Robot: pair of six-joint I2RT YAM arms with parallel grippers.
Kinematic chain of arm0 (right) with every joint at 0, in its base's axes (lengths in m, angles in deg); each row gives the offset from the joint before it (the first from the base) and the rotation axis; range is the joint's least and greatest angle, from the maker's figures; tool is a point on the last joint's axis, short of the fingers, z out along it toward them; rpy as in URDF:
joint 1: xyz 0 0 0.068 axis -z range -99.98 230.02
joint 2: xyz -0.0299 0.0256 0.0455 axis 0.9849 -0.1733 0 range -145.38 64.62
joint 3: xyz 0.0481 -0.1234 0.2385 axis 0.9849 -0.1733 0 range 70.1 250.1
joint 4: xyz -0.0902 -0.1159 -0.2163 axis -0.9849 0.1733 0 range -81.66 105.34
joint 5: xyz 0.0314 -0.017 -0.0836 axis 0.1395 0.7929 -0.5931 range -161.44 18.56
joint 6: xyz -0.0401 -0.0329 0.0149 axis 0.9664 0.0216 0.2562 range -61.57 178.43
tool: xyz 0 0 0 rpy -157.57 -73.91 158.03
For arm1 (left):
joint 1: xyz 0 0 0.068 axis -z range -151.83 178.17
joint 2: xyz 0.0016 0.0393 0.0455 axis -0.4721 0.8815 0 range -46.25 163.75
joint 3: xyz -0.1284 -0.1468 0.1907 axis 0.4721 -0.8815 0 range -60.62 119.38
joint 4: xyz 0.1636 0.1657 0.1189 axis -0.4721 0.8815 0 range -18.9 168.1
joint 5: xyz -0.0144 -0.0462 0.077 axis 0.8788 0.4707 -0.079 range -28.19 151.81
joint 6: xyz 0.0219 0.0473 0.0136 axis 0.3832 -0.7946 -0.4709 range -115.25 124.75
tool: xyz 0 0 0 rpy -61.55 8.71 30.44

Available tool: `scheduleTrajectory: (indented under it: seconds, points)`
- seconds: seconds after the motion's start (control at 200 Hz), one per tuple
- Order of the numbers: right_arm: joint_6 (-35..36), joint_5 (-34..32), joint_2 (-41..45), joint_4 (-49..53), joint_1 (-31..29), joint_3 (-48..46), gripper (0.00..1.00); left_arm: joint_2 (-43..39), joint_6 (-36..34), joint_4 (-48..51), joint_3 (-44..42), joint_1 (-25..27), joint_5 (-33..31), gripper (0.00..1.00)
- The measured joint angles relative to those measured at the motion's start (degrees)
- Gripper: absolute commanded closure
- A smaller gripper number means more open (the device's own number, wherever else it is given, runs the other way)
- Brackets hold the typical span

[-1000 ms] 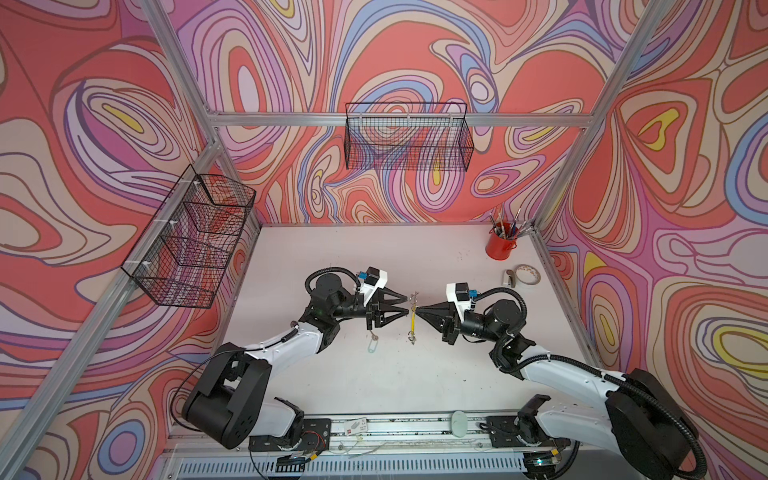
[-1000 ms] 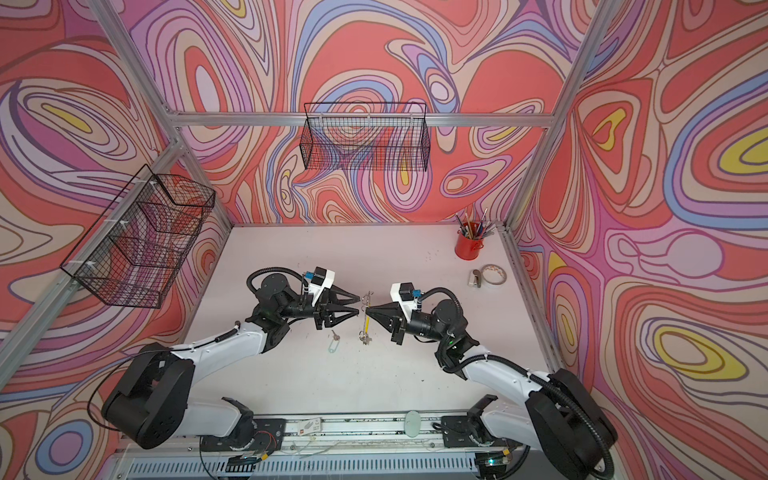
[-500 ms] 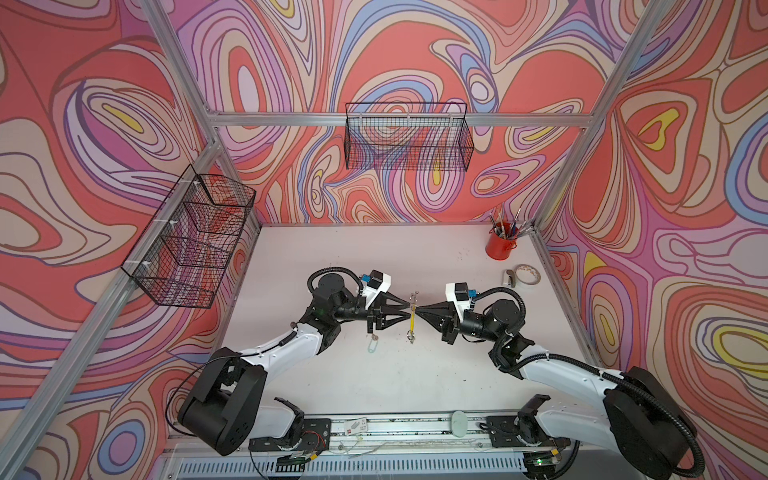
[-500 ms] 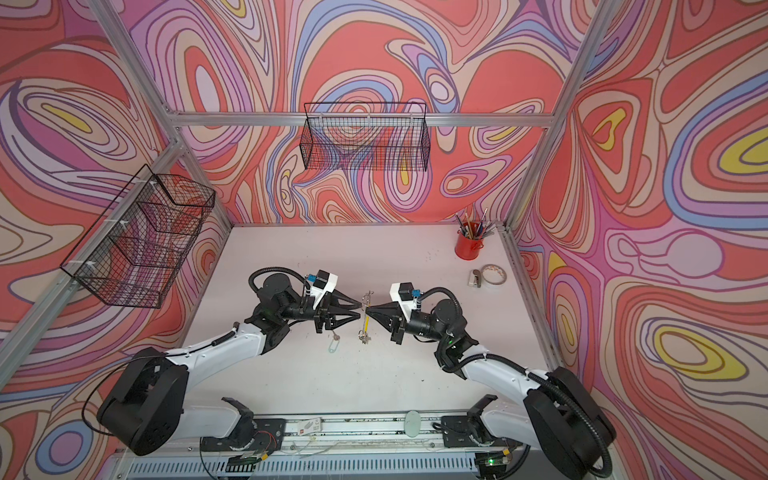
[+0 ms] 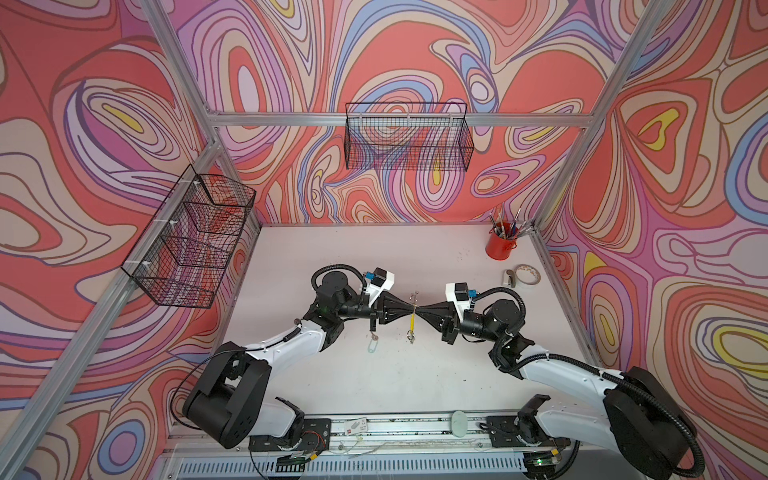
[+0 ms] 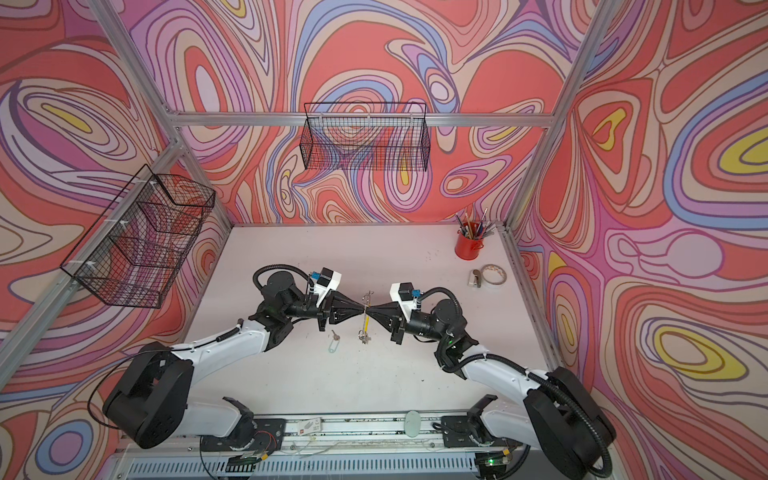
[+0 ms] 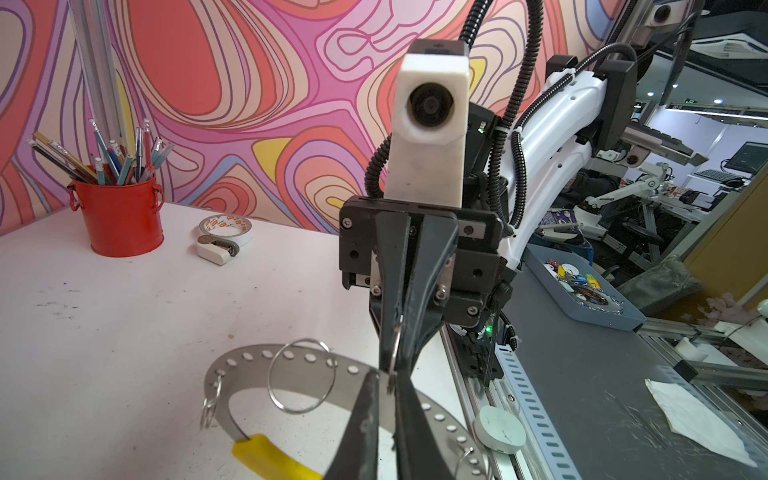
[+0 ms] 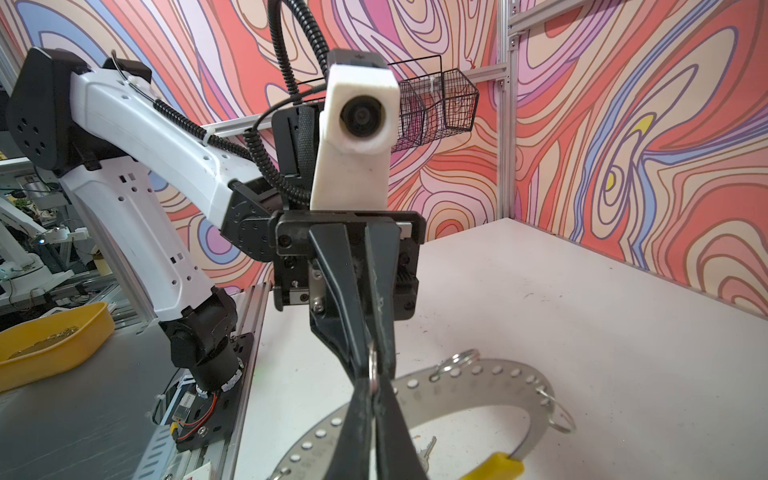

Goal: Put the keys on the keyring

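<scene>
Keyring (image 5: 412, 323): is standing upright, edge-on, above the table (image 5: 332, 249); left fingers (image 5: 397, 308) and right fingers (image 5: 434, 311) are clenching its rim from opposite sides. Key (image 5: 372, 343) with pale tag: is lying flat on the table beside the keyring, on the left fingers' side.

One keyring (image 7: 253, 372), one loose tagged key (image 5: 372, 343) centre frame, two robot arms (image 5: 286, 349) (image 5: 557, 370). Two wire baskets (image 5: 189, 241) (image 5: 409, 143), one red pencil cup (image 5: 501, 245), one tape roll (image 5: 528, 275) upper right.
</scene>
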Motion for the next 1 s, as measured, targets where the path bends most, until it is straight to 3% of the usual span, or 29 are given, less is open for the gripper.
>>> scheduleTrajectory:
  seconds: [0.21,0.28,0.526,0.776,1.002]
  points:
    - [0.3,-0.1,0.0,0.1,0.2,0.0,1.0,0.0,1.3,-0.4,0.1,0.2,-0.9,1.0]
    - [0.8,-0.4,0.1,0.8,0.3,0.0,0.9,-0.6,0.0,1.3,0.1,0.3,-2.2,1.0]
    - [3.8,-4.2,5.6,6.7,0.3,-0.9,0.57,-7.5,-19.1,27.3,7.4,0.5,-8.3,1.0]
    - [4.3,-12.6,8.6,9.6,0.4,-2.6,0.43,-9.3,-36.1,46.3,13.5,1.2,-14.8,1.0]
    - [3.1,-19.2,8.6,10.2,0.4,-4.3,0.33,-9.3,-44.5,52.7,13.7,4.2,-21.5,1.0]
